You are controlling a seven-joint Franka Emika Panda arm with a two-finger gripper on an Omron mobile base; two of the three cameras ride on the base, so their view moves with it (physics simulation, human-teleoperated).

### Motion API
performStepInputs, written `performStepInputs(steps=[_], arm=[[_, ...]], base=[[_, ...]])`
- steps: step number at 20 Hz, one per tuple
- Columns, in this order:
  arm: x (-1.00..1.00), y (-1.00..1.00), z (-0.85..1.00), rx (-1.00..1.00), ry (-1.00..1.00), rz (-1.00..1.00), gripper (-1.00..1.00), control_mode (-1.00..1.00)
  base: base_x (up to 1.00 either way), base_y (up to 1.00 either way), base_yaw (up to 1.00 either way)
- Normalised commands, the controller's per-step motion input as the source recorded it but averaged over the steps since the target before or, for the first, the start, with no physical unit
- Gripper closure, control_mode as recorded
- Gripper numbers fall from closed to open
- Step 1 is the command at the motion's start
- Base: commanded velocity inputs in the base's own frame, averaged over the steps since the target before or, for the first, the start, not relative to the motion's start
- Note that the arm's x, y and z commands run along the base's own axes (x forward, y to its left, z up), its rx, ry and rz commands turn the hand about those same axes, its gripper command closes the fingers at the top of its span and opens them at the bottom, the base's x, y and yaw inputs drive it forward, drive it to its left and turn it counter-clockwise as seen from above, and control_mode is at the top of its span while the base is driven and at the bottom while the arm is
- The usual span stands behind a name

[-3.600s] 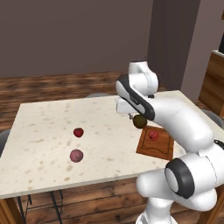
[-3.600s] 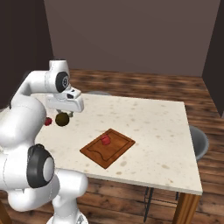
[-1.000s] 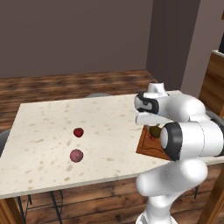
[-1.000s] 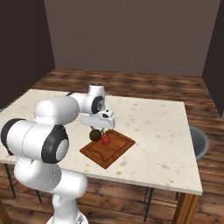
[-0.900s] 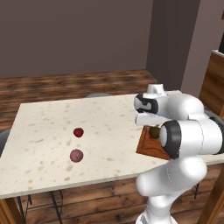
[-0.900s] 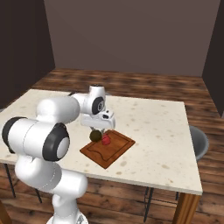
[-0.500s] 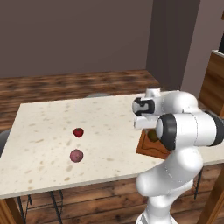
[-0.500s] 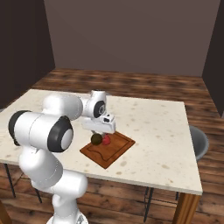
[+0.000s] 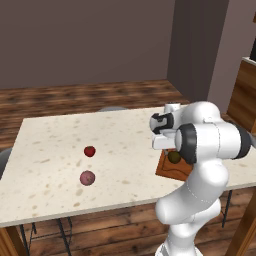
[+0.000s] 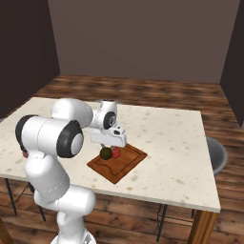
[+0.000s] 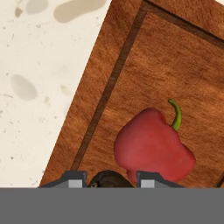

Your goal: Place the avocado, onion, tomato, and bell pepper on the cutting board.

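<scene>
My gripper (image 10: 107, 145) hangs low over the cutting board (image 10: 125, 166), shut on the dark avocado (image 10: 106, 153), which is at the board's left side, at or just above the wood. In the hand view the avocado (image 11: 107, 179) sits between my two fingertips (image 11: 74, 177), right beside the red bell pepper (image 11: 153, 151) lying on the board (image 11: 131, 65). From the left base view the avocado (image 9: 174, 157) shows under my hand at the board's edge (image 9: 167, 170). The tomato (image 9: 89, 151) and the pink-maroon onion (image 9: 87, 178) rest on the table to the left.
The pale speckled table (image 9: 60, 135) stretches wide to the left of the board. A grey stool (image 10: 217, 155) stands off the table's right end. Wooden floor surrounds the table.
My arm has carried the avocado from the left of the table across to the board and lowered it next to the bell pepper. Tomato and onion have stayed put.
</scene>
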Motion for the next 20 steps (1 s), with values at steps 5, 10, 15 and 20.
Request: performStepInputs(steps=[5,10,15,20], arm=[[0.00,0.00,-0.25,0.00,0.03,0.00,1.00,-1.00],[-0.03,0.00,-0.40,0.00,0.05,0.00,1.00,-1.00],[-0.17,0.00,-0.48,0.00,0.00,0.00,-1.00,-1.00],[-0.26,0.00,-0.24,0.00,0.00,0.00,-1.00,-1.00]], base=[[0.00,0.00,0.00],[0.00,0.00,0.00],[0.00,0.00,0.00],[0.00,0.00,0.00]])
